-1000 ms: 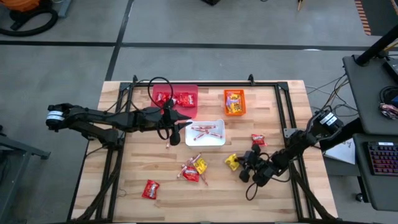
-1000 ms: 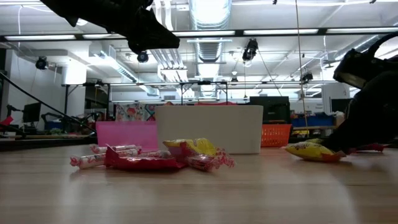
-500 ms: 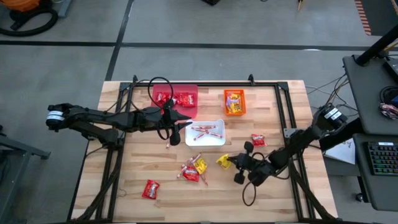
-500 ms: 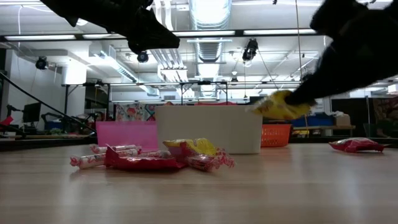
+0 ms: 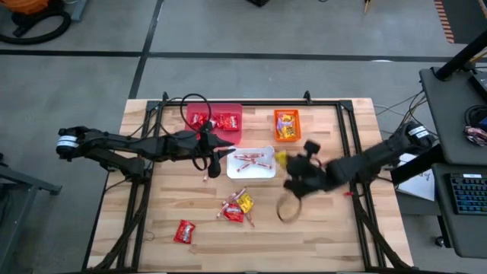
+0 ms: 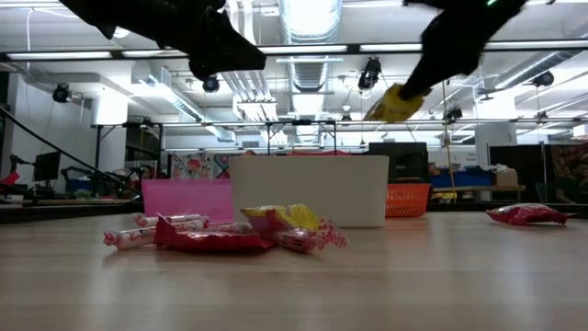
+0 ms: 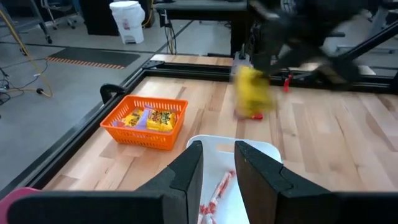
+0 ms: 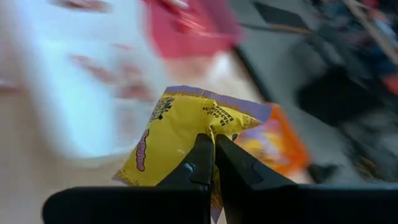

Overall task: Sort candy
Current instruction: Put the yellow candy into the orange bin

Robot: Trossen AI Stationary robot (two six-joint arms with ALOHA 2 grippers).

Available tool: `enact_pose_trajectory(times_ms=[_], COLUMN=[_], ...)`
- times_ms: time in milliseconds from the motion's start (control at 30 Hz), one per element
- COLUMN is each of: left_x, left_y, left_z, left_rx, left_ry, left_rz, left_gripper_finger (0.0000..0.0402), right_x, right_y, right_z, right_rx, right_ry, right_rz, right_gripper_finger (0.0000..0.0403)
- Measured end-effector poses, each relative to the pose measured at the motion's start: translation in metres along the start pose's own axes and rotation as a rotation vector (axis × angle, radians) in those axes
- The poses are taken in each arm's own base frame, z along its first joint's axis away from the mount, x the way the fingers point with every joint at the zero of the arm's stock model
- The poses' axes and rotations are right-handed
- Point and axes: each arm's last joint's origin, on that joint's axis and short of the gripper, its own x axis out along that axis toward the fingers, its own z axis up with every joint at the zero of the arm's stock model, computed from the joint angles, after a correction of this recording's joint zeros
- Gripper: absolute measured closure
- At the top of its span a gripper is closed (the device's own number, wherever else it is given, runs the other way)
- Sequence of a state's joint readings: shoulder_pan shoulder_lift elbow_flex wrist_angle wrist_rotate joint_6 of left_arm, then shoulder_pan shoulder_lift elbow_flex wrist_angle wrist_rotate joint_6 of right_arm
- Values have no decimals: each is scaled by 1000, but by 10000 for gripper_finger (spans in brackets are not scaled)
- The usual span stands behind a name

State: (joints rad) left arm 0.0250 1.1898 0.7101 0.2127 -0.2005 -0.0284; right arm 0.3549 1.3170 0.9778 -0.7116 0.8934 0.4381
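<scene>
Now your right gripper has its fingers pinched shut on the yellow packet, lifted beside the white bin.

We are stretching our left arm level across the desk, its left gripper standing with jaws slightly parted. Our right gripper is hanging raised above the desk, jaws pinched tight.

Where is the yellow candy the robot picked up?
The yellow candy is up in the air, pinched in the right hand. In the high view it hangs just right of the white bin, below the orange bin.
</scene>
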Motion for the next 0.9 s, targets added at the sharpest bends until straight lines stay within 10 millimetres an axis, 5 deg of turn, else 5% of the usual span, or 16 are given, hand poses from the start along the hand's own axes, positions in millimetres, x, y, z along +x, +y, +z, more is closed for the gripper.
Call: enact_pose_trajectory(times_ms=[200, 467, 900], left_x=[-3, -5, -5], left_y=[1, 1, 1], left_z=[4, 3, 3], left_rx=[-3, 10, 12], left_ry=[-15, 14, 11], left_rz=[0, 1, 1], left_gripper_finger=[324, 324, 324], right_x=[60, 126, 164], right_y=[-55, -117, -122], right_z=[12, -6, -28], right_rx=[9, 34, -54], right_ry=[157, 428, 604], right_rz=[-253, -395, -322], right_gripper_finger=[394, 394, 394])
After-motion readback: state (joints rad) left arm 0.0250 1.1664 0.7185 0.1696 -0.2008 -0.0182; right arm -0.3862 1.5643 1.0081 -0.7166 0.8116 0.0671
